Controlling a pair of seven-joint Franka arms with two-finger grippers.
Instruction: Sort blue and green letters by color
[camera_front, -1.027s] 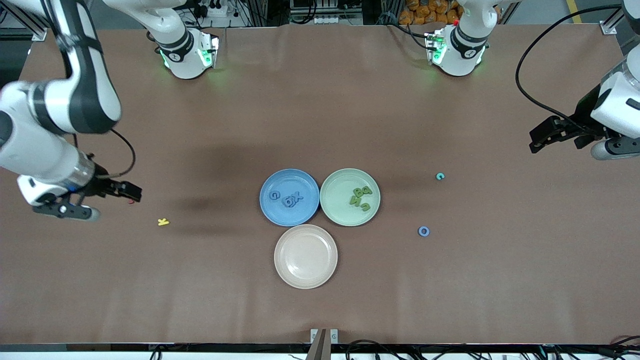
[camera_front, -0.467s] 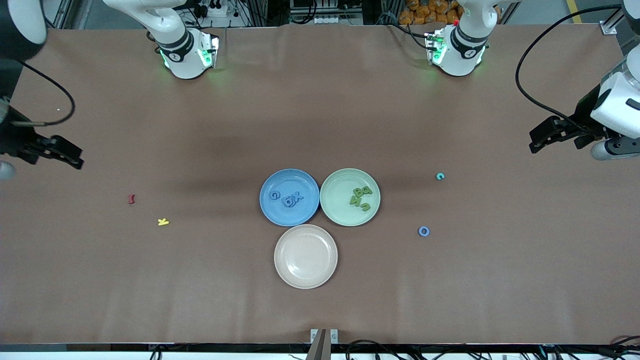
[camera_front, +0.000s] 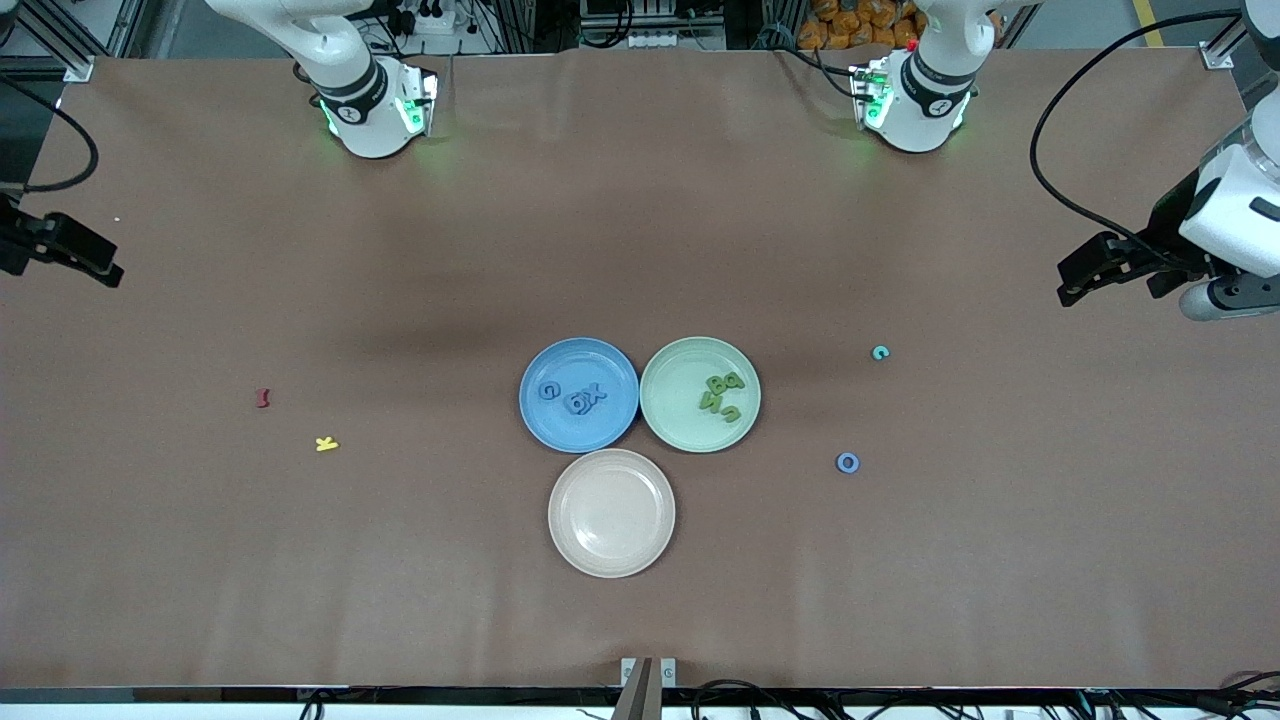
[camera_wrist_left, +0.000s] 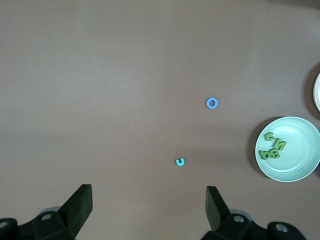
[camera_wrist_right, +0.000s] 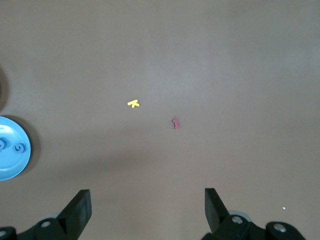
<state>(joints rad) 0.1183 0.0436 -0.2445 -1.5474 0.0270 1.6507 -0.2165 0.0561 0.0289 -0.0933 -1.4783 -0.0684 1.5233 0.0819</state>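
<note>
While both arms hang raised at the ends of the brown-covered counter (camera_front: 640, 250), three round plastic plates sit clustered at its middle. The blue plate (camera_front: 579, 436) carries a group of small flat blue letters (camera_front: 575, 395); touching it at 3 o'clock, the pale green plate (camera_front: 700, 350) carries a cluster of small flat green letters (camera_front: 722, 394). A cream plate (camera_front: 611, 560) lies at 6 o'clock from where those two meet, nearer the front camera.

Toward the left arm's end, a loose blue ring-shaped O (camera_front: 847, 462) lies at about 4 o'clock from the green plate, and a small teal C-shaped letter (camera_front: 880, 352) at about 2 o'clock. Toward the right arm's end lie a small red letter (camera_front: 263, 398) and a yellow K (camera_front: 326, 444), near each other.

The left hand (camera_front: 1080, 282) hovers over bare counter with its fingers (camera_wrist_left: 80, 205) spread wide, holding nothing. The right hand (camera_front: 85, 260) hovers over that end's edge, fingers (camera_wrist_right: 79, 210) likewise apart and empty.
</note>
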